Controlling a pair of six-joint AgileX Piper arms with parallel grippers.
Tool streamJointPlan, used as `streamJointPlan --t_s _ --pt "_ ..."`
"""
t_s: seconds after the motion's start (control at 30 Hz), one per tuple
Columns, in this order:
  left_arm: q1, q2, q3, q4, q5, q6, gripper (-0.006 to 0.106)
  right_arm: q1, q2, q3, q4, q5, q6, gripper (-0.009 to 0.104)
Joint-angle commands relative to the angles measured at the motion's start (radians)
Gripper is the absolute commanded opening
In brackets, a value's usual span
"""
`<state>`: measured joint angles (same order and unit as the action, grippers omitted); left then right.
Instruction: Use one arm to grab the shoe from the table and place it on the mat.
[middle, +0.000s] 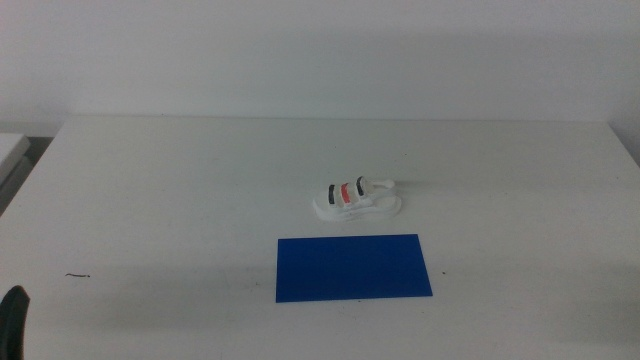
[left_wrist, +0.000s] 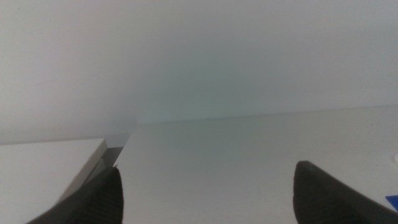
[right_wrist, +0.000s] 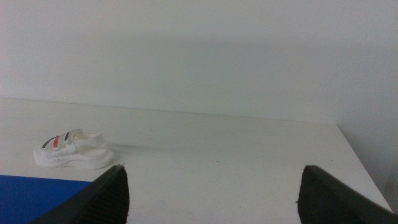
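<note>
From the middle view I saw the shoe (middle: 356, 196) on the surface (middle: 180, 190) near its centre, just beyond the mat (middle: 353, 267). My left claw (left_wrist: 205, 193) hung wide open, empty. My right claw (right_wrist: 211, 193) likewise gaped empty, well apart from the shoe.

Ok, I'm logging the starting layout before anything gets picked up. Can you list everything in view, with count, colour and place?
shoe: one, white with two black straps and one red-orange strap, on the table just behind the mat, apart from it
mat: one, deep blue, flat on the table nearer the camera than the shoe
scratch mark: one, dark, on the tabletop towards the left front
table: one, white, bearing all of the above
left pincer: one, dark jaws apart, holding nothing, waiting at the table's left front corner
right pincer: one, dark jaws apart, holding nothing, out of the middle view, facing the shoe and mat from the right
</note>
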<state>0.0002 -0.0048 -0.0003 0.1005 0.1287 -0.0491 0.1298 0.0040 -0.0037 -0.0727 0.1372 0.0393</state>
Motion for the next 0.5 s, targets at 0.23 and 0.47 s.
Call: streamJointPlan --t_s 0.23,0.47 --pt "0.000 0.005 0.000 -0.004 -0.013 -0.001 0.094 0.052 0.215 -0.282 0.020 0.258 -0.001 0.093" --pt "0.000 0.005 0.000 -0.004 -0.013 -0.001 0.094 0.259 0.657 -0.614 0.001 0.273 -0.017 0.093"
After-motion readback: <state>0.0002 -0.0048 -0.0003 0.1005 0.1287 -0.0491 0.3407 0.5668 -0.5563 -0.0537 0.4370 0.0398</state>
